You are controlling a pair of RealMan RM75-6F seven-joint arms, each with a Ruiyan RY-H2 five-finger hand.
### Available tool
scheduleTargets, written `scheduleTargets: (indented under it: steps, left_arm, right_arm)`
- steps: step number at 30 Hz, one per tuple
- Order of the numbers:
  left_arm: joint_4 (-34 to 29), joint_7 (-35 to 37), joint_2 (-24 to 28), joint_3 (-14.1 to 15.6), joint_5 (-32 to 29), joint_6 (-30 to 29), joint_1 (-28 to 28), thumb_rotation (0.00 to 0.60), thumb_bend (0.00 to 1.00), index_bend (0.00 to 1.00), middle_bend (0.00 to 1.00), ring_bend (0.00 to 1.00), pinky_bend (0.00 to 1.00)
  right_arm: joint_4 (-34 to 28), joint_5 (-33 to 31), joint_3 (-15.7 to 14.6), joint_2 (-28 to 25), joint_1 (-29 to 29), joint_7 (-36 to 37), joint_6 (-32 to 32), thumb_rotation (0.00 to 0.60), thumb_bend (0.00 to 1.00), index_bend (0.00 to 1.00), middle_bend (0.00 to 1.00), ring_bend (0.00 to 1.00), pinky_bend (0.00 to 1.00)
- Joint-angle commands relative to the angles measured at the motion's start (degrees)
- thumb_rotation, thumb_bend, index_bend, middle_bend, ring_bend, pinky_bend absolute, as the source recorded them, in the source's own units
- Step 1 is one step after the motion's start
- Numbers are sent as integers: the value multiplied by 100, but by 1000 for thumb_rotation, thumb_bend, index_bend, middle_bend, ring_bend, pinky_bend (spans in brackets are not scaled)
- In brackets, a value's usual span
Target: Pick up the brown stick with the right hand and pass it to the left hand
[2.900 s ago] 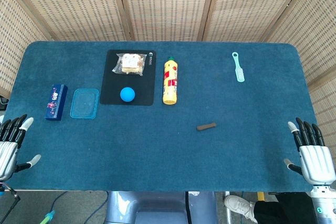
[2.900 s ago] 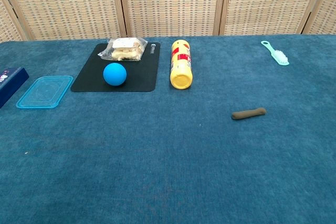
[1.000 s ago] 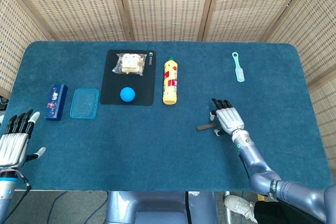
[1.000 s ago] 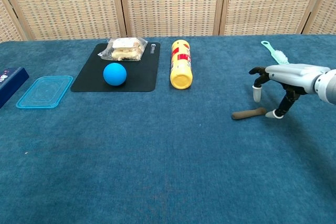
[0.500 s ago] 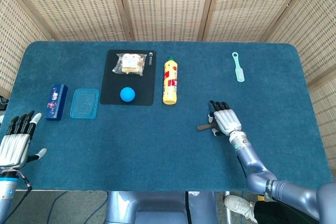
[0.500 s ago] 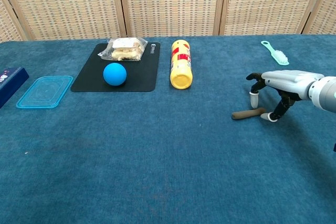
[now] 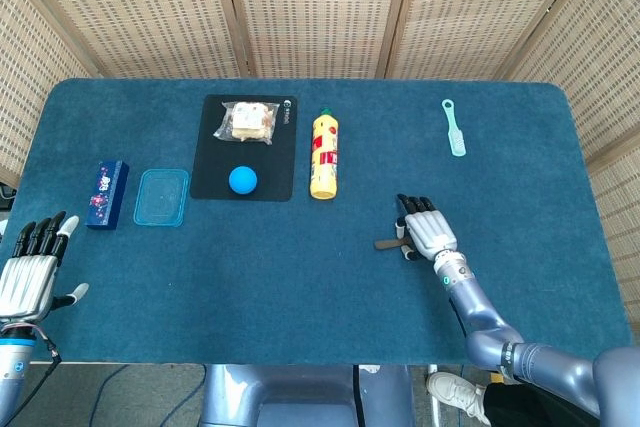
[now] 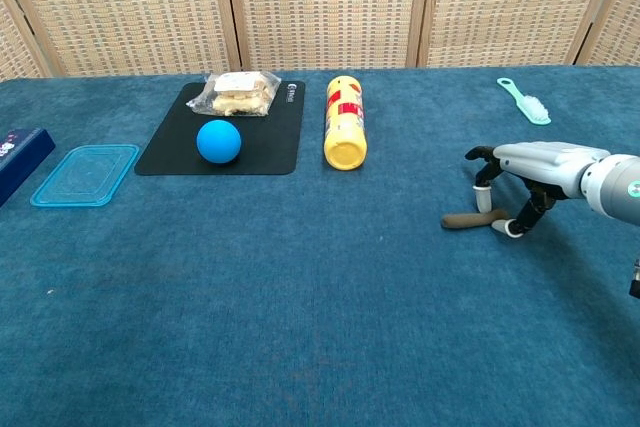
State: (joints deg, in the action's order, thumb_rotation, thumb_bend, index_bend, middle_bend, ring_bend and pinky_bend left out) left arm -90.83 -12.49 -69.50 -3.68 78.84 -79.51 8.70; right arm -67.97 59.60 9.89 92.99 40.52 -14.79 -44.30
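The brown stick (image 8: 466, 218) lies flat on the blue table cloth, right of centre; in the head view only its left end (image 7: 385, 243) shows. My right hand (image 8: 520, 177) (image 7: 424, 226) hovers palm down over the stick's right end. Its fingers straddle the stick, with one fingertip behind it and the thumb tip in front, apart and not gripping. My left hand (image 7: 30, 273) is open at the table's near left edge, fingers spread and empty. It does not show in the chest view.
A yellow bottle (image 8: 344, 122) lies on its side behind the stick. A black mat (image 8: 255, 142) carries a blue ball (image 8: 218, 141) and a wrapped snack (image 8: 236, 93). At the left are a clear blue lid (image 8: 85, 174) and a dark blue box (image 7: 106, 194). A mint brush (image 8: 525, 100) lies far right.
My right hand has moved left and down from the table's right edge to the stick's right end, its fingers now closer around it. The left hand stays put.
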Motion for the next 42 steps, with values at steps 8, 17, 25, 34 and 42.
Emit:
scheduleTargets:
  steps: [8, 17, 25, 34, 42]
  left_arm:
    - [11, 28, 6, 11, 18, 17, 14, 600, 0, 0, 0, 0, 0]
    - [-104, -98, 29, -31, 284, 146, 259, 600, 0, 0, 0, 0, 0]
    - [-690, -954, 60, -162, 744, 229, 679, 600, 0, 0, 0, 0, 0]
    - [-942, -1320, -303, -359, 1579, 577, 1453, 600, 0, 8, 0, 0, 0]
    - [-528, -805, -732, -526, 2088, 1203, 2321, 600, 133, 176, 0, 0, 0]
  right_arm:
    - [-26, 234, -9, -106, -64, 231, -197, 600, 549, 713, 99, 0, 0]
    - [-837, 404, 191, -614, -160, 716, -395, 600, 551, 729, 122, 0, 0]
    - [-2038, -468, 630, -1002, 69, 589, -224, 600, 551, 733, 134, 0, 0]
    - [-2789, -2099, 1104, -913, 770, 450, 31, 600, 553, 746, 136, 0, 0]
    - [-3032, -2845, 1200, -700, 1264, 497, 132, 600, 554, 751, 136, 0, 0]
